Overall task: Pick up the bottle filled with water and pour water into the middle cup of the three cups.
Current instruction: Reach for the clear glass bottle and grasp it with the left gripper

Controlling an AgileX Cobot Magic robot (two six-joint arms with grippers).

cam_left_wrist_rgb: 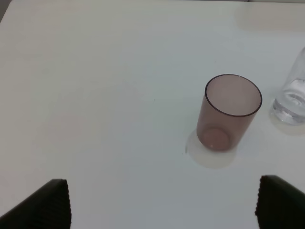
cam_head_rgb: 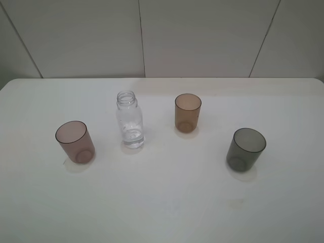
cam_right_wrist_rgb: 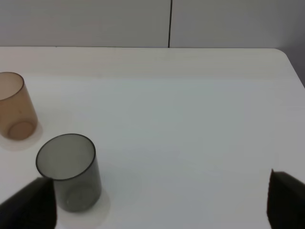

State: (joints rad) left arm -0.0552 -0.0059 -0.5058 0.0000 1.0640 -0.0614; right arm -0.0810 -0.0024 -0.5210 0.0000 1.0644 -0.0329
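The clear bottle (cam_head_rgb: 130, 121) stands upright and capless on the white table (cam_head_rgb: 167, 202), with water low inside. The amber middle cup (cam_head_rgb: 188, 112) stands to its right, the pinkish-mauve cup (cam_head_rgb: 75, 142) front left, the dark grey cup (cam_head_rgb: 246, 149) front right. Neither gripper shows in the exterior view. My left gripper (cam_left_wrist_rgb: 162, 210) is open and empty, short of the pink cup (cam_left_wrist_rgb: 228, 114), with the bottle (cam_left_wrist_rgb: 291, 98) at the frame edge. My right gripper (cam_right_wrist_rgb: 159, 205) is open and empty, beside the grey cup (cam_right_wrist_rgb: 71, 171); the amber cup (cam_right_wrist_rgb: 15, 112) lies beyond.
A panelled grey-white wall (cam_head_rgb: 152, 35) runs behind the table's far edge. The table's rounded far right corner (cam_right_wrist_rgb: 286, 55) shows in the right wrist view.
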